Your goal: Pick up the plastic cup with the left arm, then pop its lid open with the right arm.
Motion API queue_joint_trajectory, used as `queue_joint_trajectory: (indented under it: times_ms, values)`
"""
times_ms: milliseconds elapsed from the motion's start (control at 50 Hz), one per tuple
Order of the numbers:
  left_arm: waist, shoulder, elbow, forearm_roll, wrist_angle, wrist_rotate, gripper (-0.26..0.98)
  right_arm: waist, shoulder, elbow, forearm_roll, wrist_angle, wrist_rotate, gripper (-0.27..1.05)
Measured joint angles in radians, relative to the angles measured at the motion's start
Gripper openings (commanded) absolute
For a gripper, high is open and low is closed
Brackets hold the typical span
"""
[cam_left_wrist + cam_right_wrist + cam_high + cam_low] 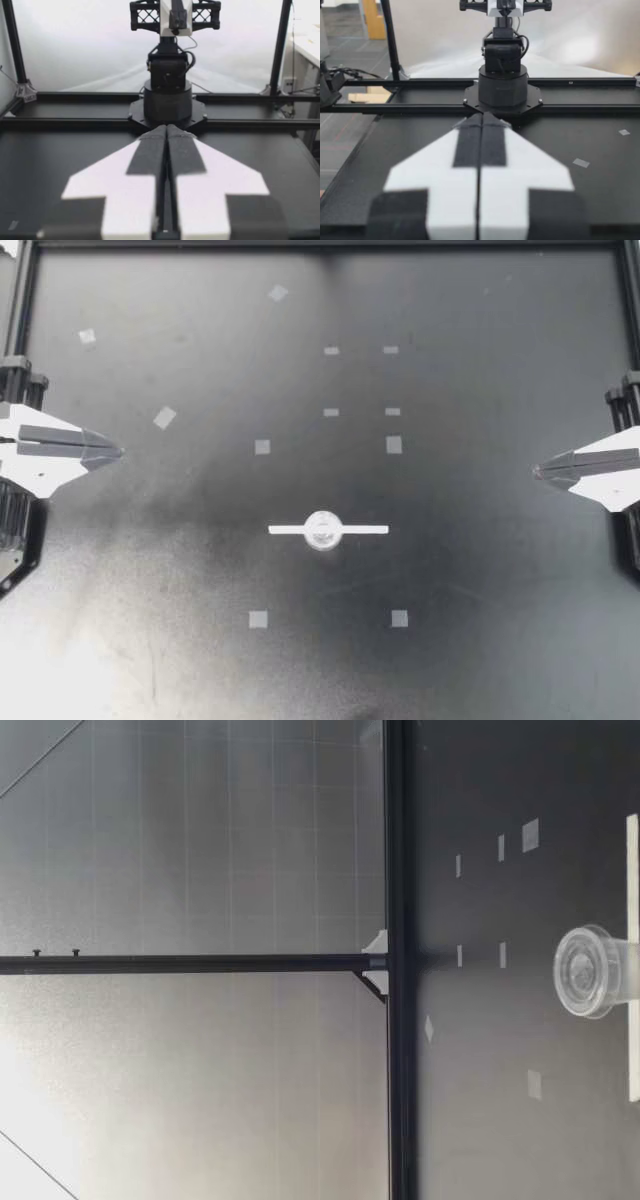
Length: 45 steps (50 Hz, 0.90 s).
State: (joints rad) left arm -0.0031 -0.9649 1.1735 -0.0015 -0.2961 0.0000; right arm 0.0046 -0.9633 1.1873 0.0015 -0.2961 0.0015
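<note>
Top view, clear round cap point(323, 529) on white strip point(368, 530), midway between and well apart from left gripper point(118, 452) and right gripper point(537, 472), fingers of both pressed closed.

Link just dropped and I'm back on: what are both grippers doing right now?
Left gripper: closed, holding nothing, well apart from the clear round piece.
Right gripper: closed, holding nothing, also well apart from it.

White strip point(633, 870) wholly in top view
</note>
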Motion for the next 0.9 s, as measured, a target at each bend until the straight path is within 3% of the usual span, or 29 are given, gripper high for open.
queue_joint_trajectory:
  times_ms: [40, 120, 380, 520, 660, 900]
  values:
    - [0.0, 0.002, 0.012, -0.002, -0.005, 0.005, -0.09, 0.002, 0.0, 0.0, 0.0, 0.0, 0.003, -0.07]
    - [0.0, 0.012, 0.066, -0.002, -0.002, 0.011, -0.15, 0.002, 0.002, 0.003, 0.0, 0.0, 0.005, -0.17]
    - [-0.003, 0.098, 0.13, -0.029, -0.072, 0.018, -0.14, -0.009, 0.077, 0.034, 0.034, 0.005, 0.018, -0.17]
    - [0.008, 0.181, 0.123, -0.032, -0.114, 0.02, -0.14, -0.054, 0.17, -0.006, 0.067, 0.106, 0.023, -0.17]
    - [0.032, 0.281, 0.087, -0.04, -0.12, 0.017, -0.09, -0.067, 0.268, -0.118, 0.071, 0.281, 0.02, -0.17]
    - [0.035, 0.46, 0.029, -0.041, -0.132, 0.028, 0.14, -0.069, 0.448, -0.275, 0.072, 0.382, 0.018, -0.17]
